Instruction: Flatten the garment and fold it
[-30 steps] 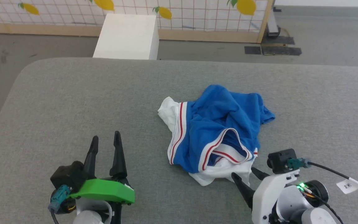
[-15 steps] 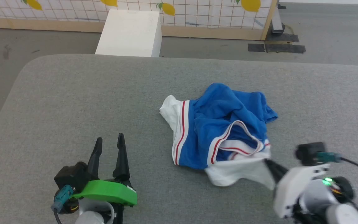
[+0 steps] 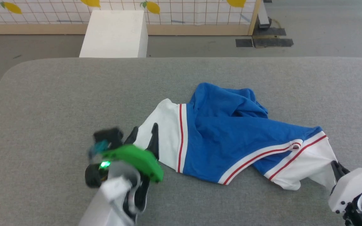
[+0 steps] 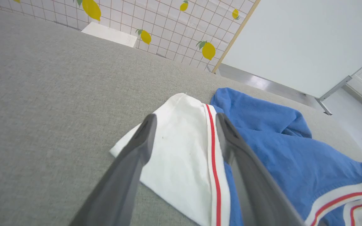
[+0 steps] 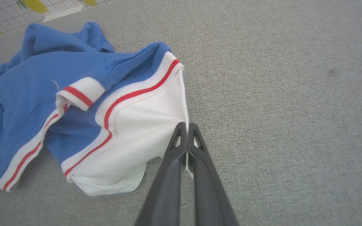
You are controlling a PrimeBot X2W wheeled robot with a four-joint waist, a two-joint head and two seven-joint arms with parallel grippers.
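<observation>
A: Left side, status?
B: Released: left claw (image 3: pixel 145 128) spread wide, nothing gripped. Fingers sit either side of the white sleeve (image 3: pixel 165 125) at the shirt's left end; contact w/ fabric can't be confirmed.
A: Shirt position?
B: The shirt (image 3: pixel 231 138) lies on the grey table (image 3: pixel 58 94), centre to right, stretched sideways. Blue body bunched at far edge. Red-white trim at both sleeve seams.
A: Right side?
B: Clenched: right claw (image 5: pixel 185 127) grips edge of the other white sleeve (image 5: pixel 130 135), fabric pinched betw. fingertips, cloth puckered toward them.
A: Background?
B: A white box (image 3: pixel 113 34) on floor beyond table, lemon-print screen (image 3: pixel 181 12) behind it.
</observation>
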